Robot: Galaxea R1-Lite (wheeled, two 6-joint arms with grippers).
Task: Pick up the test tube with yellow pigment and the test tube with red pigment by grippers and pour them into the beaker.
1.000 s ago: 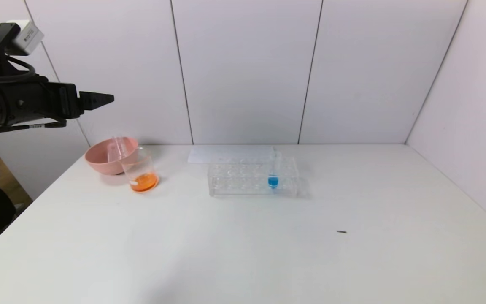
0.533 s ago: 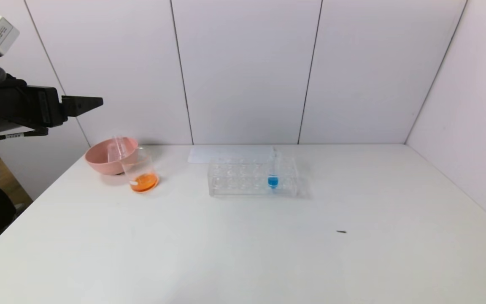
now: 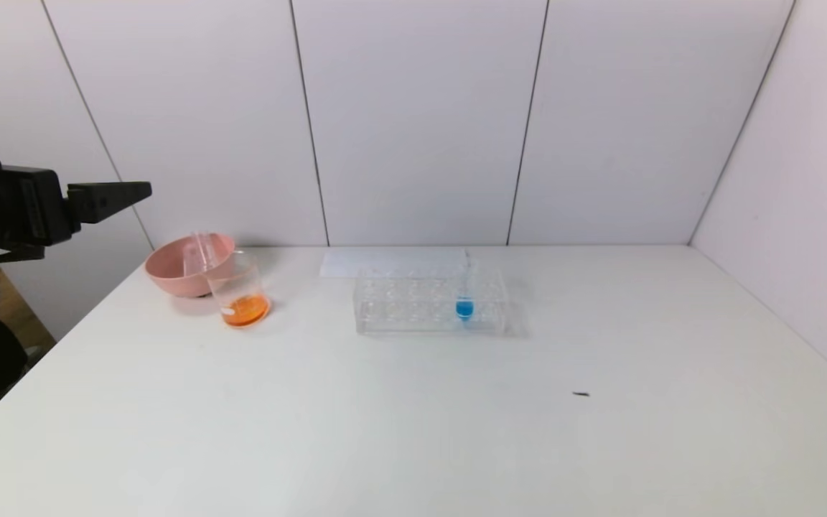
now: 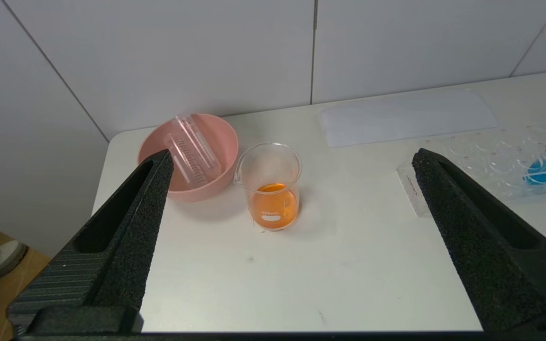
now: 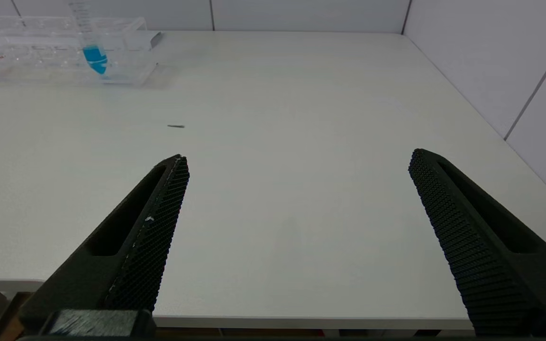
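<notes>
Setting: white tabletop [image 3: 413, 431] boxed in by pale panelled walls at the back and on the robot's right; floor visible past the table's left edge.
Left gripper [image 4: 292, 163]: black pointed jaws spread wide and empty, held high off the table's left rear corner, well above the glassware, pointing toward it.
Right gripper [image 5: 296, 158]: black textured jaws also wide apart, empty, low over the near right part of the table, out of the head view.
Beaker: small clear tapered glass beaker [image 4: 273, 189] upright, just beside the pink bowl, holding a shallow layer of orange liquid.
Tubes: two clear empty-looking test tubes [image 4: 192, 151] lie tilted in the round pink bowl [image 4: 221, 137]; which held yellow and which red cannot be told.
Rack: clear plastic tube rack [image 3: 428, 305] mid-table at the rear, holding only one tube with blue liquid [image 3: 464, 307]; a white sheet [image 3: 392, 262] lies behind it.
Progress (judgement): orange mix in the beaker and no yellow or red tube left in the rack suggest both pours are complete; nothing appears left except parking the arms.
Edges: bowl sits near the left rear corner; table edge close beyond it.
Open room: broad bare surface in front and to the right, only a small dark speck [image 3: 581, 394] on it.
</notes>
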